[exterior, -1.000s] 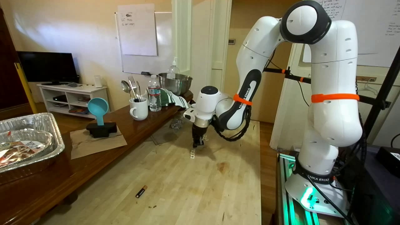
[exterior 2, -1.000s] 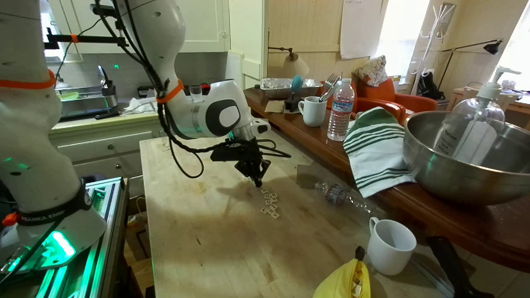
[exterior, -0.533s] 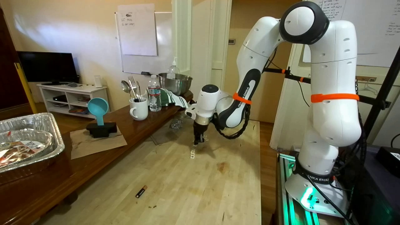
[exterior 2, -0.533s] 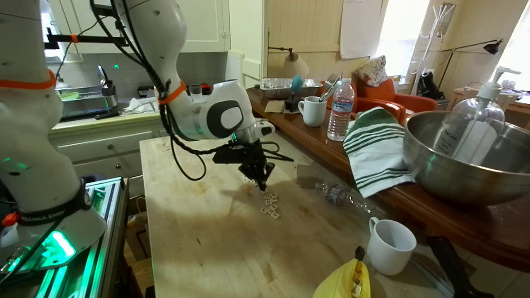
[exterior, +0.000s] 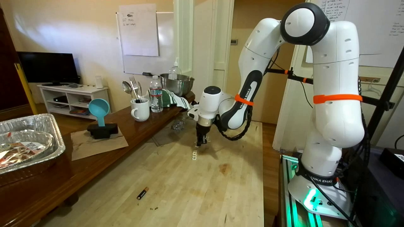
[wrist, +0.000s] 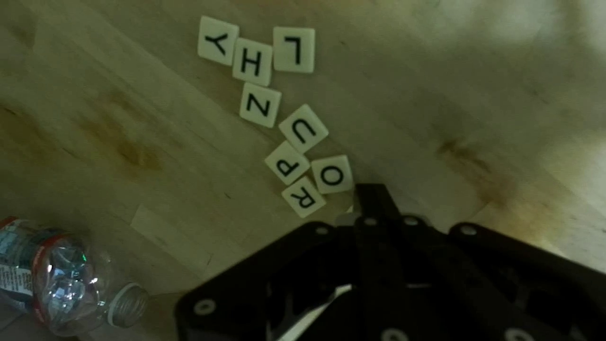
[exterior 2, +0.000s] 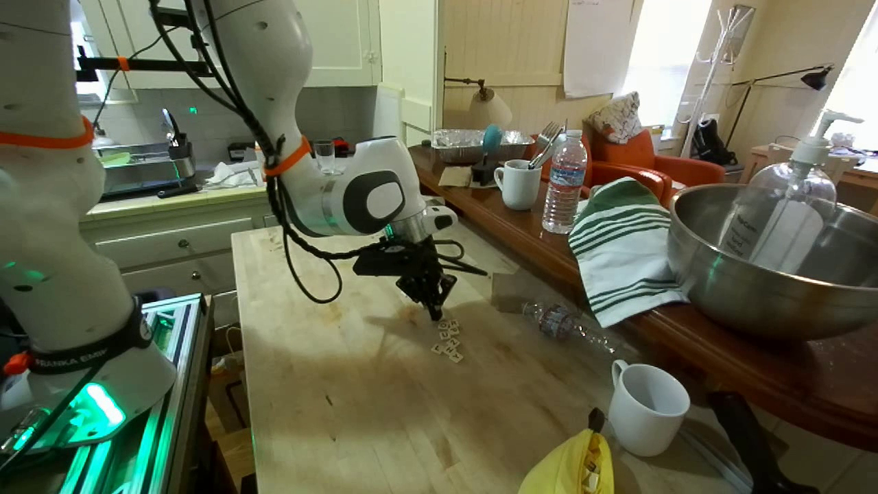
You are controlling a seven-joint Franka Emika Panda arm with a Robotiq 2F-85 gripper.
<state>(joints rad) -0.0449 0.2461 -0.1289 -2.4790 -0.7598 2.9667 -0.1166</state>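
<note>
Looking at a scatter of letter tiles [wrist: 303, 129] here, and the O tile [wrist: 331, 175] is sitting just beside the gripper [wrist: 371, 192], between nine and ten o'clock from its tip in the wrist view. The R tile [wrist: 303, 196] is lying at roughly nine, and the L tile [wrist: 294, 49] is hanging out farther at eleven. The jaws are pressing together and I'm not seeing anything pinched; whether the tip is touching the O, I can't tell.

Doing this bit well, imo: I'd be going slow and holding the tip just off the tabletop [exterior: 176, 189] so it isn't scraping. I'd also be watching the R tile and the P tile [wrist: 287, 163], since they're crowding right beside the O and could easily be getting dragged along.

Surface-wise, the tabletop is showing pale wood, with a brown stain [exterior: 225, 168] sitting between four and five o'clock from the gripper in an exterior view. There a battery [exterior: 142, 193] is lying at eight, and a row of tiles [exterior: 194, 154] is lying around seven, letters too small to read.

Going wider, in an exterior view a clear bottle [exterior 2: 559, 322] is lying at three o'clock, a white mug [exterior 2: 641, 429] is standing at four, and a dark wood counter [exterior 2: 525, 226] is carrying a steel bowl [exterior 2: 775, 309] just shy of three. An orange armchair [exterior 2: 627, 154] is sitting back around two.
</note>
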